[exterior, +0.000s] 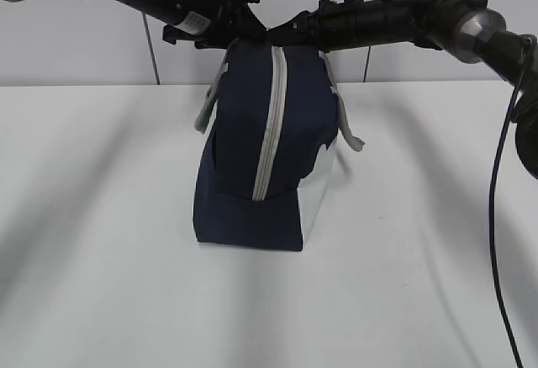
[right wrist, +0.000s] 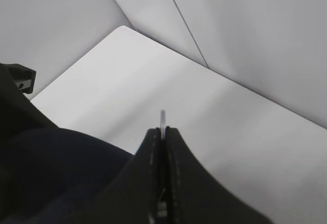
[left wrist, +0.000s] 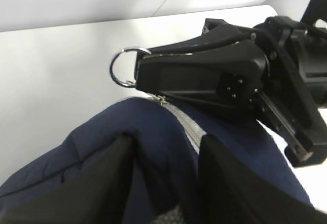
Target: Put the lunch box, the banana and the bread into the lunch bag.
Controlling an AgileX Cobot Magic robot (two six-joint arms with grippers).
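Bag: the navy lunch bag (exterior: 252, 149) stands upright mid-table (exterior: 101, 242), grey zipper (exterior: 271, 124) closed; contents hidden.
Obstruction: both arms meet over the bag's top, hiding it from the exterior camera.
Right gripper (left wrist: 145, 75): pinched shut on the ring pull (left wrist: 121, 66), seen edge-on from its own wrist.
Left gripper (left wrist: 166, 183): fingers closing on a fold of the bag's fabric beside the zipper.
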